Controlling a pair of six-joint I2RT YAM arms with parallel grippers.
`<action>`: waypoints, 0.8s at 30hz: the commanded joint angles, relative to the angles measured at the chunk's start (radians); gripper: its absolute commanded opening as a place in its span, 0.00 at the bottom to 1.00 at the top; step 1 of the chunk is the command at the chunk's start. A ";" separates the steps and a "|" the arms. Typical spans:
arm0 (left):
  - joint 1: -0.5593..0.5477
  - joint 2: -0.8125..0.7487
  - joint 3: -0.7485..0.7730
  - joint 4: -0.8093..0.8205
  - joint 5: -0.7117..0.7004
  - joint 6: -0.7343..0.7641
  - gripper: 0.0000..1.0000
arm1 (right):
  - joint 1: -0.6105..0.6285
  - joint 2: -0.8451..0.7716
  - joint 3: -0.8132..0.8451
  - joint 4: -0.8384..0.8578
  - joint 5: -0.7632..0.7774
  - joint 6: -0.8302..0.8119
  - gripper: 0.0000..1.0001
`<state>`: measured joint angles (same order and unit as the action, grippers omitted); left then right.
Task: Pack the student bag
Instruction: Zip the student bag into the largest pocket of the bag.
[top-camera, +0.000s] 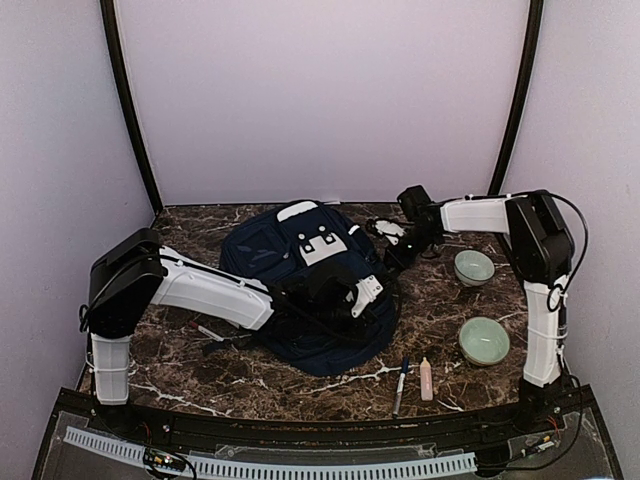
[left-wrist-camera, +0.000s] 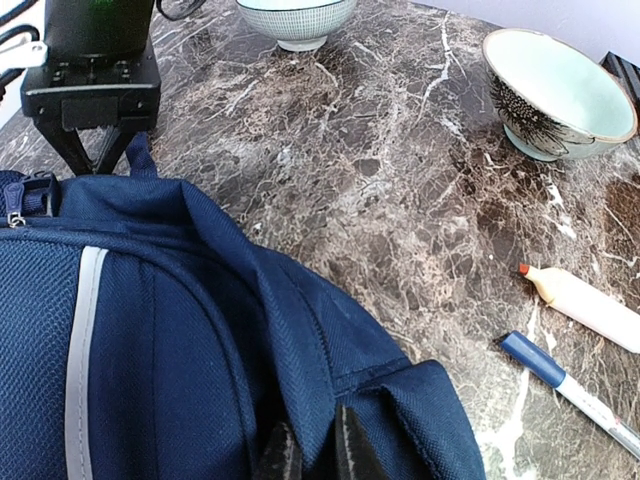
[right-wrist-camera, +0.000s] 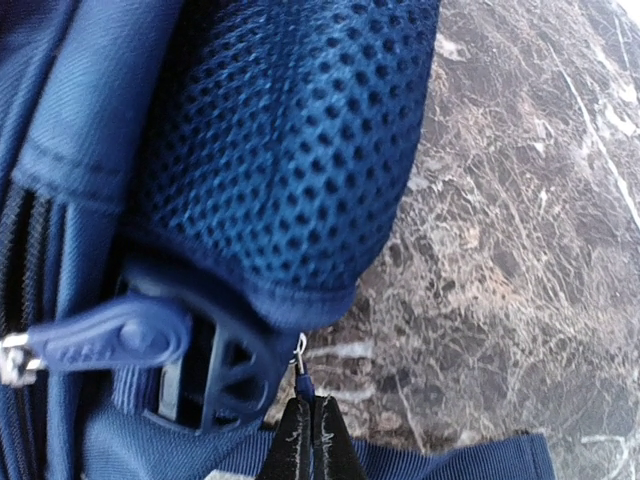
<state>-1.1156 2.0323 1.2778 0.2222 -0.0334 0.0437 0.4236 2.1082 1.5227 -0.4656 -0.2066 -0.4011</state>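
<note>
Bag sits mid table, between my arms. My left gripper is pinching a fold of its fabric, I guess to anchor it. My right gripper is clamped on a small zip pull, probably to drag a pocket open for packing.

Your student bag is matt navy woven cloth with a fine twill rib. Its padding is coarse open mesh and its zip pull is smooth moulded plastic. The surface looks like polished, white-veined brown marble. You see glossy glaze on the near bowl and the far bowl. The pen and marker look like smooth plastic.
</note>
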 joint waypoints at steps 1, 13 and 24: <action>-0.016 -0.043 -0.036 0.001 0.056 -0.002 0.00 | -0.016 0.048 0.053 0.062 0.114 0.030 0.00; -0.016 -0.042 -0.044 0.008 0.047 -0.010 0.00 | -0.017 0.045 0.074 0.040 0.136 0.042 0.00; -0.016 -0.099 -0.051 0.001 0.001 -0.022 0.29 | -0.020 -0.182 -0.091 -0.033 0.130 0.009 0.15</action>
<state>-1.1213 2.0216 1.2549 0.2512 -0.0338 0.0326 0.4191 2.0304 1.4776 -0.4908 -0.1276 -0.3859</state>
